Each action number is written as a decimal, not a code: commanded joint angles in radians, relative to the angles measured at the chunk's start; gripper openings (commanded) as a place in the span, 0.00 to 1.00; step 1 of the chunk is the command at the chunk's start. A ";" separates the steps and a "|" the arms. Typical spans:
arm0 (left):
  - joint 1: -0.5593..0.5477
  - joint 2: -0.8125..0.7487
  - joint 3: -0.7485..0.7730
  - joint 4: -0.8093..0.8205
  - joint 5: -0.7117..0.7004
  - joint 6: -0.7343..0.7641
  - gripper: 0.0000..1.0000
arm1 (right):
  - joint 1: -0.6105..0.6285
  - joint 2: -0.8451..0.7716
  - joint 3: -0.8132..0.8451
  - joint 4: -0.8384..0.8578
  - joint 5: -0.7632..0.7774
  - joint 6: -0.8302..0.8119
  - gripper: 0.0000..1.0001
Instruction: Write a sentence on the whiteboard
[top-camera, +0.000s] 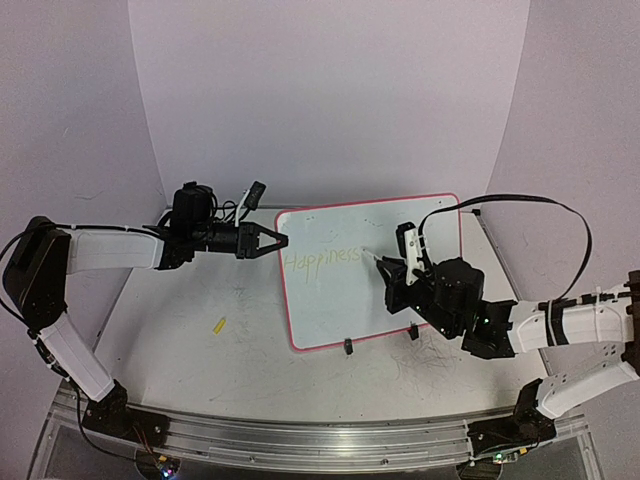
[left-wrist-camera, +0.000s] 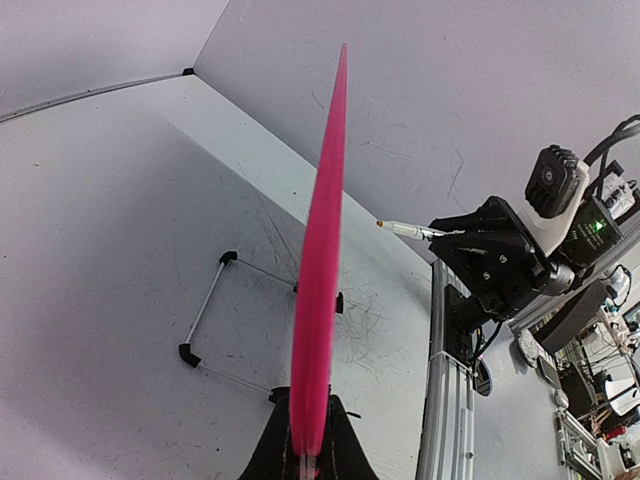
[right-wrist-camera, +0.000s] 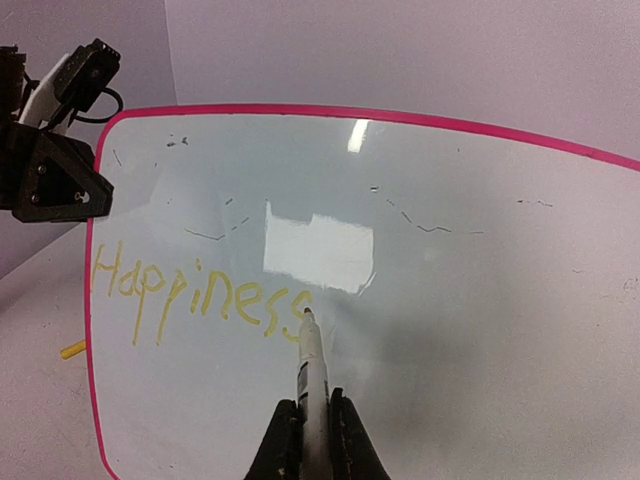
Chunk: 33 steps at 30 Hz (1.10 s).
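Whiteboard (top-camera: 375, 265), centre frame: glossy, rounded corners, pink rim, propped on scuffed table (top-camera: 200, 350); left edge pinched in my left claw (top-camera: 278, 240). Yellow sentence (right-wrist-camera: 195, 295) "Happiness" sits left, bare surface to its right. My right claw (right-wrist-camera: 315, 425) clenches the marker (right-wrist-camera: 312, 365), tip at the last letter.

The left gripper (top-camera: 281, 240) pinches the left rim of the whiteboard (top-camera: 350, 310). The right gripper (top-camera: 393, 272) holds a marker (top-camera: 376, 260), its tip at the right end of the board's faint writing (top-camera: 321, 259).

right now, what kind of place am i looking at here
Most likely a robotics lab test cell: a left arm and right arm bolted to an aluminium rail at the edge of a scuffed white tabletop, boxed in by plain flat walls, with cluttered lab gear beyond the table.
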 joint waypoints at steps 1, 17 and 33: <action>0.001 -0.032 0.014 -0.032 -0.032 0.022 0.00 | -0.001 -0.012 -0.007 0.050 -0.002 0.011 0.00; 0.001 -0.023 0.016 -0.033 -0.037 0.017 0.00 | -0.002 -0.013 -0.009 0.049 0.023 0.021 0.00; 0.001 -0.019 0.018 -0.035 -0.040 0.017 0.00 | -0.001 -0.013 0.016 0.023 -0.010 -0.018 0.00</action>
